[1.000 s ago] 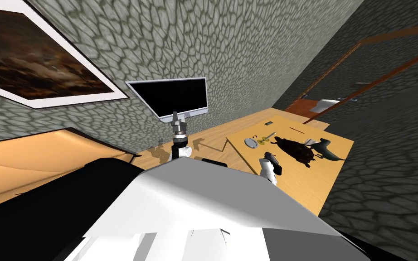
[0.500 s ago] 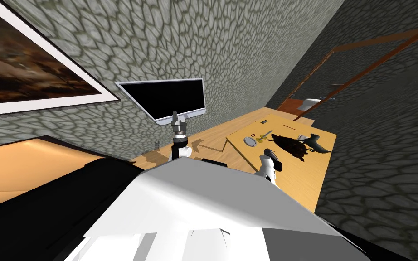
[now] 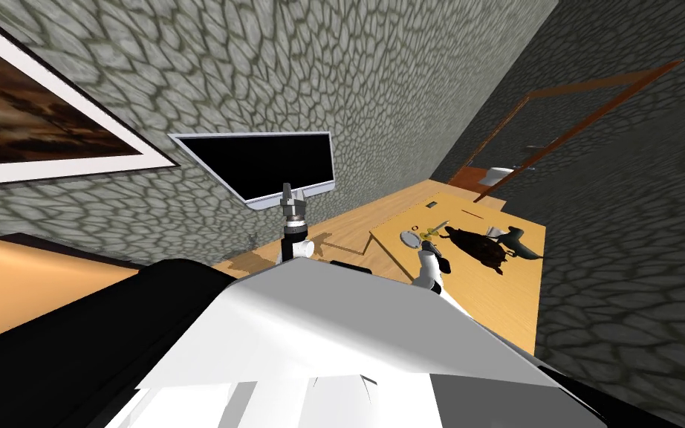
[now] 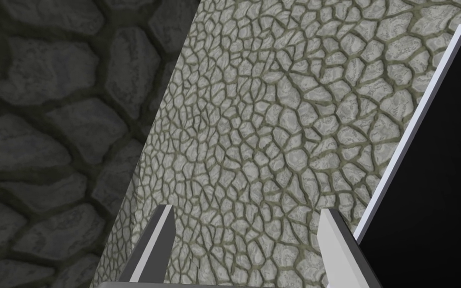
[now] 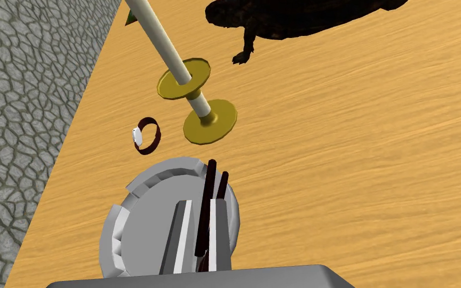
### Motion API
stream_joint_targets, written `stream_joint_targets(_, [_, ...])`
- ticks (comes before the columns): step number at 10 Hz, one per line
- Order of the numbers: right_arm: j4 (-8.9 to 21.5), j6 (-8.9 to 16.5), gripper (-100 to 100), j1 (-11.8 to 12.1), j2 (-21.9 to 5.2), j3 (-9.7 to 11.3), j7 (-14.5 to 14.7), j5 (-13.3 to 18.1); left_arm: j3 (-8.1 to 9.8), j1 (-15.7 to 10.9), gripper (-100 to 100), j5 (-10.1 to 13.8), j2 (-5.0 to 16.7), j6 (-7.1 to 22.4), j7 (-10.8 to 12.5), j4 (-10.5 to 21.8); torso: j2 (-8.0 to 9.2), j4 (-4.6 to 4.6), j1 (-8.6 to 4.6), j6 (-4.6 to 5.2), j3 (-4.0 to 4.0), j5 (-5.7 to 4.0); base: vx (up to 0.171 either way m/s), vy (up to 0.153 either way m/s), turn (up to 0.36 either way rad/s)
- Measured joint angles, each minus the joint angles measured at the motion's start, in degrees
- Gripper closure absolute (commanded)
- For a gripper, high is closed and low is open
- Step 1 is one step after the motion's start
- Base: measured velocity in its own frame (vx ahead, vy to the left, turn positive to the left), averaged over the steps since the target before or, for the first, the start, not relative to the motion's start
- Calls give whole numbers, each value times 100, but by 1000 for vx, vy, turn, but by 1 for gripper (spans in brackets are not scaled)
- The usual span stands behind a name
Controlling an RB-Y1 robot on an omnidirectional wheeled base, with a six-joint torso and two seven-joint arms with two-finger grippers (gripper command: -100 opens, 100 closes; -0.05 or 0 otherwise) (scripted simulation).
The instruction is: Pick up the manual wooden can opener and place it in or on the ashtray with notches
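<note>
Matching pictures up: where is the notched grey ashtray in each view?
Head view: ashtray at the table's near corner.
Right wrist view: ashtray under the right gripper, shut on the can opener.
Left wrist view: left gripper open, aimed away from the table.
Shared landmark: yellow discs beside it.

Right pincer (image 5: 202,202) clamped; left pincer (image 4: 247,210) raised, agape.

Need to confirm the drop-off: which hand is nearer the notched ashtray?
Right. The right hand is over the ashtray, holding the can opener; the left hand is raised by the monitor.
</note>
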Motion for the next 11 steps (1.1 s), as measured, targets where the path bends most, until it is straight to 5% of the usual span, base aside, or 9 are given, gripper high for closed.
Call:
stream_joint_targets(4, [416,174,100,-147,74,76,190,27,0,-1,0,0,0,0,0,0,36,3,-13,6,18,0,127,-46,13])
stream_joint_targets(5, [412,195,-100,-152,83,69,207,31,0,-2,0,0,0,0,0,0,62,7,-1,9,32,3,12,-5,2])
stream_joint_targets(9, [412,193,-100,-154,82,70,205,31,-1,-3,0,0,-1,1,0,1,93,15,11,10,51,7,1,-1,0])
stream_joint_targets(10, [412,193,0,-154,82,70,205,31,-1,-3,0,0,-1,1,0,1,94,15,11,10,51,7,0,0,0])
stream_joint_targets(11, [412,193,-100,-154,82,70,205,31,-1,-3,0,0,-1,1,0,1,94,15,11,10,51,7,22,39,-223])
